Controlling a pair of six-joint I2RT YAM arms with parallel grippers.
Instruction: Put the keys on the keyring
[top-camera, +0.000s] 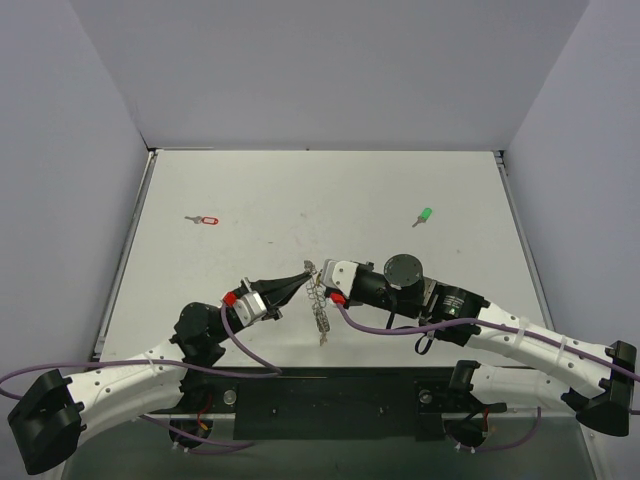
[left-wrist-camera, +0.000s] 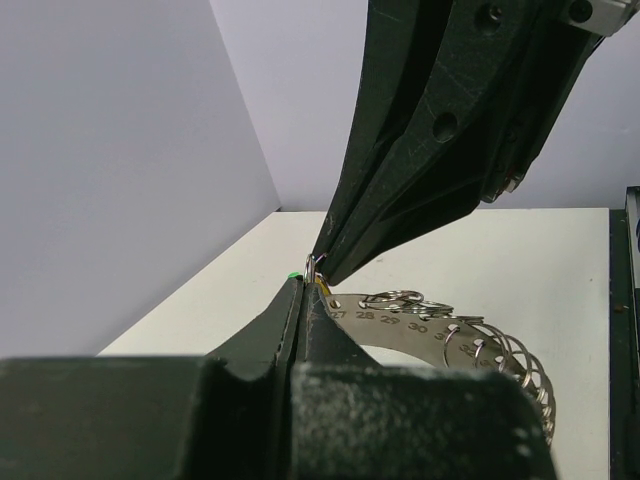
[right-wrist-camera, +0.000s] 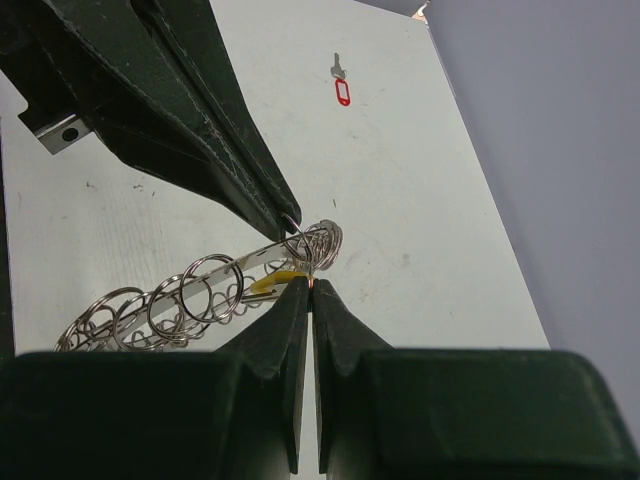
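The keyring (top-camera: 319, 305) hangs above the table between both grippers; it is a flat numbered metal hoop (left-wrist-camera: 430, 322) fringed with small split rings (right-wrist-camera: 200, 288). My left gripper (top-camera: 308, 268) (left-wrist-camera: 303, 282) is shut, pinching one small ring at the hoop's top. My right gripper (top-camera: 320, 274) (right-wrist-camera: 311, 283) is shut on the wire of a small ring right beside a yellow key (right-wrist-camera: 270, 284), its tips nearly touching the left gripper's. A red key (top-camera: 206, 219) (right-wrist-camera: 342, 90) lies at the far left of the table, and a green key (top-camera: 423, 216) at the far right.
The white table (top-camera: 300, 190) is closed in by grey walls on the left, back and right. A dark rail (top-camera: 330, 395) runs along its near edge between the arm bases. Purple cables trail from both arms.
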